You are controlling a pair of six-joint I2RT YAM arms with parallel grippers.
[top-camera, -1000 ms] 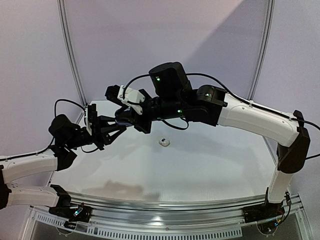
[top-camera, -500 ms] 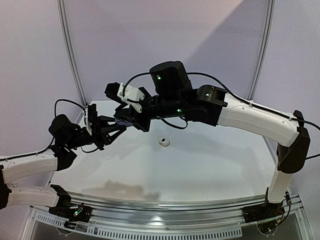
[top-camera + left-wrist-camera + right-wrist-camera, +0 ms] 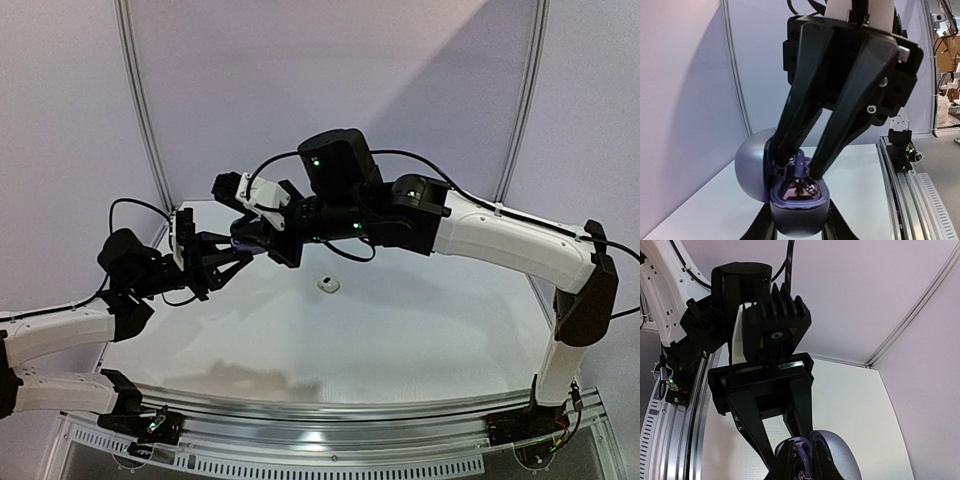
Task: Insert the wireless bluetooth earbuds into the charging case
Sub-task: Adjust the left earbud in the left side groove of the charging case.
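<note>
My left gripper (image 3: 232, 256) is shut on an open purple-grey charging case (image 3: 799, 210), gripping its base from both sides and holding it above the table. The lid (image 3: 752, 165) is swung open to the back. My right gripper (image 3: 801, 172) comes in from the right, its fingertips inside the case. It is shut on the stem of a dark purple earbud (image 3: 800, 167), whose head sits in the case's well. In the right wrist view the earbud (image 3: 803, 460) shows between my fingers (image 3: 790, 460), next to the lid (image 3: 840, 455). The other earbuds are out of view.
A small white object (image 3: 328, 284) lies on the white table, right of the two grippers and too small to identify. The table's metal rail (image 3: 330, 408) runs along the near edge. Purple walls close in the back and sides.
The right gripper rose a little at the case and came back down. The left arm and the case have stayed put.
</note>
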